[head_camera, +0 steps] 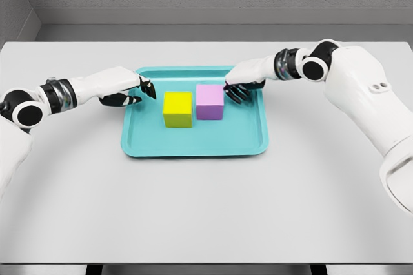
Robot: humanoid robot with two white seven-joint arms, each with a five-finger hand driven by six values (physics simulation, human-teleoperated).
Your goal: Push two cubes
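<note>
While right robot hand nears pink cube — contact unclear, fingertips dark.

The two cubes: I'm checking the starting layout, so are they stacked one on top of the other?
No, the yellow cube and the purple cube sit side by side on the teal tray.

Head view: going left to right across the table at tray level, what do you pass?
left hand → yellow cube → pink cube → right hand. Both cubes sit on the teal tray, which spans from one hand to the other.
</note>
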